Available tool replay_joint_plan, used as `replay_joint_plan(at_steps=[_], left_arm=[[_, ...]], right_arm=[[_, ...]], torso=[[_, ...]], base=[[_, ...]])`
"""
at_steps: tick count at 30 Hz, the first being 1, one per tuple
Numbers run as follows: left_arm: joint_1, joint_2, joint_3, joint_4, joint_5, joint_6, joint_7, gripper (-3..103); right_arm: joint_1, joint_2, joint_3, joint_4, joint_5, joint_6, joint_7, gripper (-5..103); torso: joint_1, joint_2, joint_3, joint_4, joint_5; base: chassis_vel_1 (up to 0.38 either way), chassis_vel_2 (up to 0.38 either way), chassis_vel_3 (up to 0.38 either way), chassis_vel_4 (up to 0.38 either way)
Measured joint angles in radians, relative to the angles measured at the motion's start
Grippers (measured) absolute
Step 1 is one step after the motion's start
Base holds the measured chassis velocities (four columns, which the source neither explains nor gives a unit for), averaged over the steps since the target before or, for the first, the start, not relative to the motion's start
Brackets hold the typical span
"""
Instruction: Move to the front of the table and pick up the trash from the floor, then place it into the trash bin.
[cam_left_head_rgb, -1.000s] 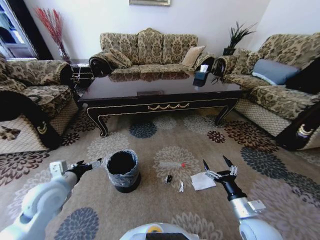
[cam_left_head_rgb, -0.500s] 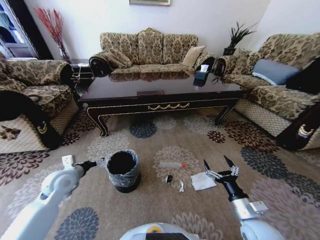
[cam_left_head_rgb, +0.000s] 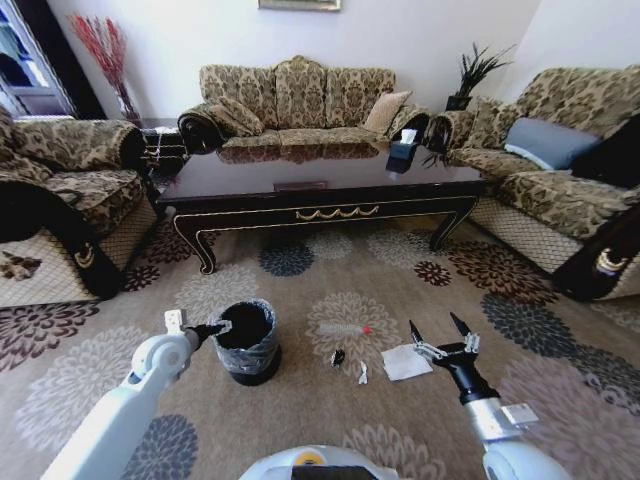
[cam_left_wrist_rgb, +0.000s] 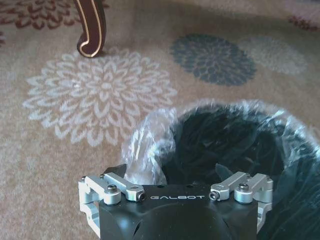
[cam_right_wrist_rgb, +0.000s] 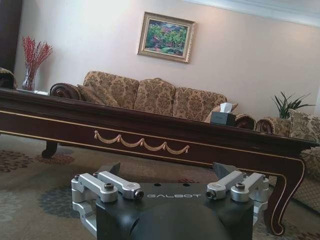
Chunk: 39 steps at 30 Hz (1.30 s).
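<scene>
Left gripper: at the near rim of the trash bin; jaws wide open.
Trash: white paper on the floor, between bin and right gripper; wrapper and scraps beside it.
Right gripper: jaws wide apart, empty, just beside the paper.

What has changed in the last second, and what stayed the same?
The left gripper moved to the right across the carpet and now reaches the rim of the trash bin; no litter is seen in it. The right gripper stayed open above the white paper square. The wrapper with the red spot, the small scraps and the table did not move.
</scene>
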Motion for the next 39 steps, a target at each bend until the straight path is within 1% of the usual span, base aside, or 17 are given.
replay_joint_plan(at_steps=[5,8,9,10,11,12,13,14,15,18,20,25,27,28,31,35,39], left_arm=[[-0.019,-0.006,0.022,0.026,-0.008,0.000,-0.018,94],[-0.032,-0.005,0.040,0.055,-0.021,-0.001,-0.019,78],[-0.032,-0.005,0.040,0.055,-0.021,-0.001,-0.019,78],[-0.037,-0.006,0.044,0.063,-0.025,-0.001,-0.019,73],[-0.040,-0.006,0.047,0.070,-0.027,-0.001,-0.019,73],[-0.046,-0.007,0.053,0.078,-0.029,-0.002,-0.019,62],[-0.048,-0.007,0.056,0.081,-0.029,-0.003,-0.019,62],[-0.048,-0.007,0.058,0.082,-0.029,-0.005,-0.019,57],[-0.048,-0.007,0.058,0.082,-0.029,-0.005,-0.019,57],[-0.047,-0.007,0.057,0.085,-0.026,-0.006,-0.020,41],[-0.046,-0.007,0.056,0.085,-0.025,-0.006,-0.020,41],[-0.027,0.000,0.043,0.080,-0.023,-0.007,-0.016,14],[-0.026,0.000,0.042,0.079,-0.022,-0.007,-0.015,14],[-0.017,0.001,0.036,0.074,-0.021,-0.006,-0.014,8],[-0.006,0.003,0.029,0.067,-0.018,-0.004,-0.012,4],[0.022,0.010,0.009,0.055,-0.004,-0.004,0.003,3],[0.073,0.015,-0.028,0.035,0.042,-0.003,0.023,2]], right_arm=[[0.000,0.001,-0.003,-0.002,0.000,0.000,0.000,100],[0.001,0.000,-0.002,-0.006,0.002,0.000,0.000,100],[0.001,0.000,-0.002,-0.006,0.002,0.000,0.000,100],[0.002,-0.001,-0.002,-0.007,0.004,0.000,0.000,100],[0.002,-0.001,-0.002,-0.007,0.005,0.000,0.001,100],[0.003,-0.001,-0.002,-0.009,0.007,0.000,0.001,100],[0.003,0.000,-0.002,-0.010,0.008,0.001,0.001,100],[0.002,0.001,-0.002,-0.011,0.008,0.001,0.001,100],[0.002,0.001,-0.002,-0.011,0.008,0.001,0.001,100],[0.002,0.004,-0.003,-0.014,0.007,0.001,0.004,100],[0.003,0.004,-0.004,-0.015,0.007,0.002,0.005,100],[0.007,0.005,-0.007,-0.018,0.007,0.002,0.009,100],[0.007,0.005,-0.007,-0.018,0.007,0.002,0.009,100],[0.007,0.005,-0.009,-0.020,0.006,0.002,0.010,100],[0.008,0.005,-0.010,-0.020,0.005,0.002,0.011,100],[0.012,0.004,-0.011,-0.023,0.006,0.001,0.016,100],[0.019,-0.002,-0.011,-0.030,0.016,-0.004,0.026,100]], torso=[[0.000,0.000,0.000,0.0000,0.0000],[0.000,0.000,0.000,0.0000,0.0000],[0.000,0.000,0.000,0.0000,0.0000],[0.000,0.000,0.000,0.0000,0.0000],[0.000,0.000,0.000,0.0000,0.0000],[0.000,0.000,0.000,0.0000,0.0001],[0.000,0.000,0.000,0.0000,0.0004],[0.000,0.000,0.000,0.0002,0.0005],[0.000,0.000,0.000,0.0002,0.0005],[0.000,0.000,0.000,0.0003,0.0005],[0.000,0.000,0.000,0.0004,0.0004],[0.000,0.000,0.000,0.0002,0.0000],[0.000,0.000,0.000,0.0002,0.0000],[0.000,0.000,0.000,0.0000,-0.0001],[0.000,0.000,0.000,0.0000,0.0000],[0.000,0.000,0.000,-0.0001,-0.0003],[0.000,0.000,0.000,-0.0001,-0.0004]], base=[[0.000,0.000,0.000,0.000],[0.000,0.000,0.000,0.000],[0.000,0.000,0.000,0.000],[0.000,0.000,0.000,0.000],[0.000,0.000,0.000,0.000],[0.000,0.000,0.000,0.000],[0.000,0.000,0.000,0.000],[0.000,0.000,0.000,0.000],[0.000,0.000,0.000,0.000],[0.000,0.000,0.000,0.000],[0.000,0.000,0.000,0.000],[0.000,0.000,0.000,0.000],[0.000,0.000,0.000,0.000],[0.000,0.000,0.000,0.000],[0.000,0.000,0.000,0.000],[0.000,0.000,0.000,0.000],[0.000,0.000,0.000,0.000]])
